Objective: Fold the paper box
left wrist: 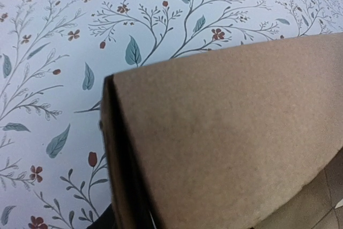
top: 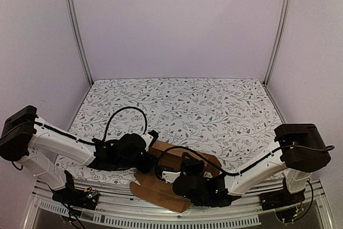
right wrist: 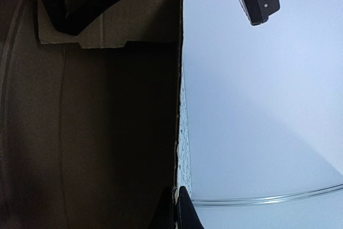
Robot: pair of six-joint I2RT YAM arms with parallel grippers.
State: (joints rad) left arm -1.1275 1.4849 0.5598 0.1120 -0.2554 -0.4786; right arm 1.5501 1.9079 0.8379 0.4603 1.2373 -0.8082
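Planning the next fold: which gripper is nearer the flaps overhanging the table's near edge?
Right. The right gripper sits beside the flaps; left gripper is farther in, at the paper box's left edge.

cloth: floral tablecloth (top: 214, 105) lies flat | walls: white walls (top: 177, 20) | frame: metal posts (top: 77, 30) at back corners

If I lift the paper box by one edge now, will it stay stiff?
Probably not: the paper box is thin creased cardboard with loose flaps, so it should hinge at the folds. It looks light, so a push would likely slide it across the cloth. Its flaps overhang the cloth's near edge, so it may tip off.
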